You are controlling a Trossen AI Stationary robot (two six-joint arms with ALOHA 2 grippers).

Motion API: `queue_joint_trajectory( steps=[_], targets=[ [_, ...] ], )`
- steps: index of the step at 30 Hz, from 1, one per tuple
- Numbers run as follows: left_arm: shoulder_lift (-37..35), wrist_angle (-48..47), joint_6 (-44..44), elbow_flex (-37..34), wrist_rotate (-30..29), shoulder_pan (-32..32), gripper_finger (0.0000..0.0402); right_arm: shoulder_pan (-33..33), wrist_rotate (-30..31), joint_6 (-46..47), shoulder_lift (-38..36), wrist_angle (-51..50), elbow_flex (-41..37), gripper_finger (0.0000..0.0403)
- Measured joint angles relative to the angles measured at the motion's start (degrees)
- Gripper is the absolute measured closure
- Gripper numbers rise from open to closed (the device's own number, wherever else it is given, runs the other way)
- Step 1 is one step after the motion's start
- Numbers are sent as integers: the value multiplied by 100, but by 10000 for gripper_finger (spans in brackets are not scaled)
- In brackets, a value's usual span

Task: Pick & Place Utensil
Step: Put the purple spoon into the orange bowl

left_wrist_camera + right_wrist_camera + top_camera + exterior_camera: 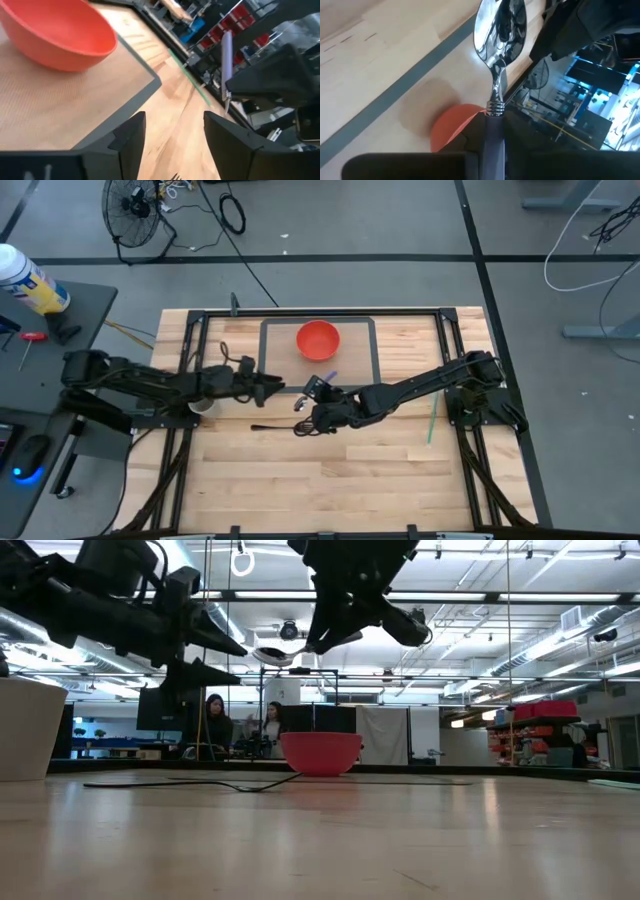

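A metal spoon with a purple handle [500,30] is in my right gripper [492,127], which is shut on it above the table's middle [312,412]. Its shiny bowl [274,654] shows high over the table in the low view. A black fork [272,426] lies flat on the wood near both grippers. The red bowl [318,338] sits on a grey-edged mat [368,350] toward the far edge. My left gripper [272,387] hovers open just left of the spoon, its fingers [131,134] apart over the mat's edge. My right gripper holds the spoon by its purple handle [492,135], pinched between the two fingers. The handle lies across the fingers, and the neck and bowl [501,22] stick out past the fingertips. The spoon is lifted clear of the table.
A white cup [203,406] stands under my left arm. A thin green stick [431,420] lies on the wood at the right. Dark rails [190,350] frame the table on both sides. People sit in the room beyond [215,720]. Bare wood spreads toward the near edge.
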Motion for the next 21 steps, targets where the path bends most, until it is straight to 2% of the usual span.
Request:
queue_joint_trajectory(
  steps=[11,17,21],
  targets=[
    [215,13,-8,222,212,-72,188,-48,17,-54,0,-205,-6,350],
    [326,50,31,258,79,-140,188,-303,6,-286,0,543,-11,350],
    [505,405,2,258,63,-149,188,-479,-322,-340,1,594,-11,350]
  ],
)
